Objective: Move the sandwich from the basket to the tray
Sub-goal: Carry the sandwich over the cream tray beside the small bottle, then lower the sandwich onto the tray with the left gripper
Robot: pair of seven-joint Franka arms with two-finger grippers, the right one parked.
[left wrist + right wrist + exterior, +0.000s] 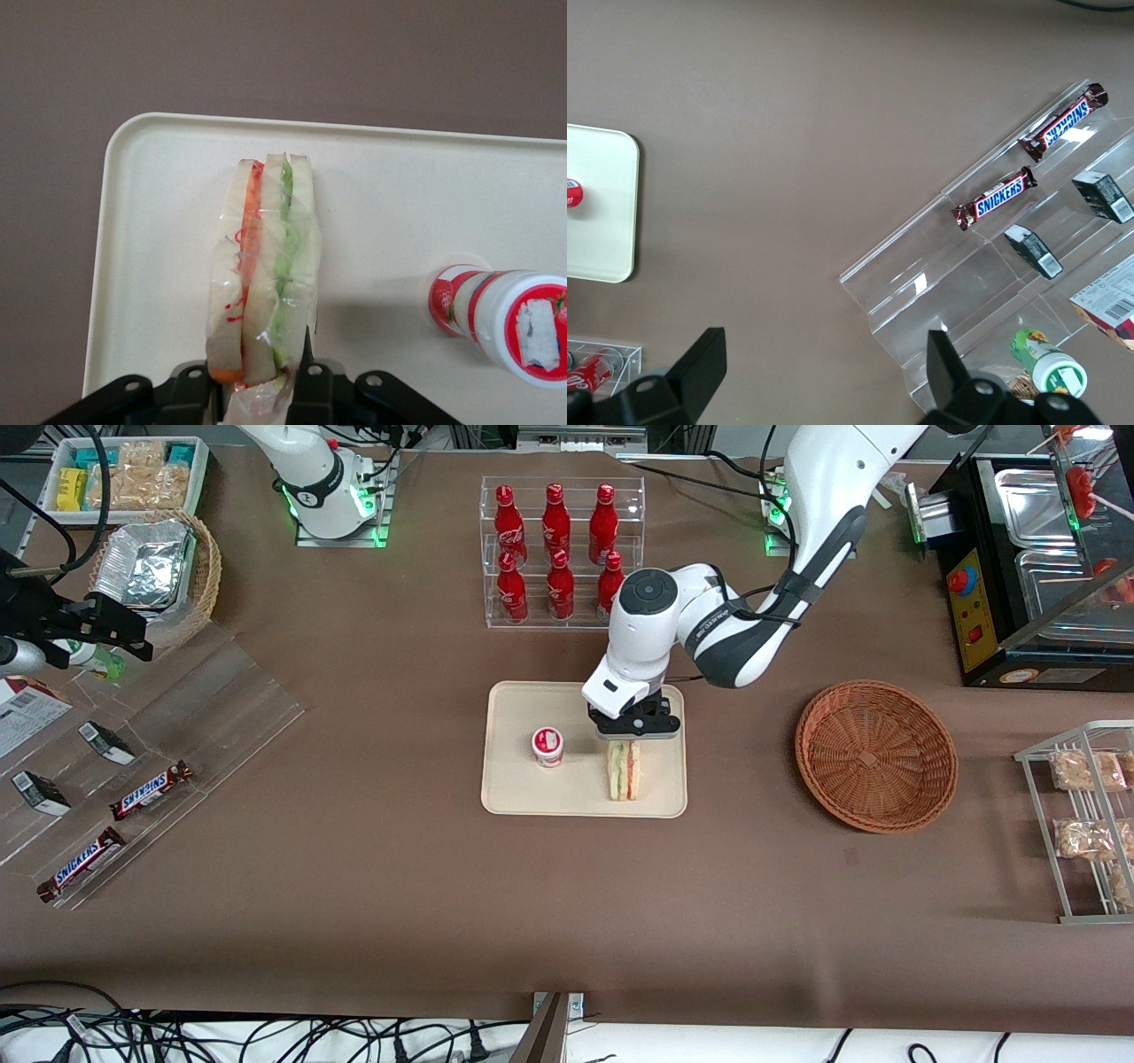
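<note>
The sandwich (624, 771) (266, 274), a clear-wrapped wedge with red and green filling, stands on edge on the cream tray (523, 797) (399, 204), close to the tray's edge nearest the basket. My left gripper (625, 740) (257, 376) hangs just above the tray, shut on the sandwich's end that is farther from the front camera; its black fingers (310, 372) press both bread sides and the loose wrap bunches between them. The round reddish-brown basket (875, 755) sits empty toward the working arm's end of the table.
A small red-and-white cup (548, 747) (523, 323) stands on the tray beside the sandwich. A clear rack of red bottles (556, 549) stands farther from the front camera than the tray. A wire rack of bagged snacks (1085, 815) lies past the basket; acrylic shelves with Snickers bars (151, 790) lie toward the parked arm's end.
</note>
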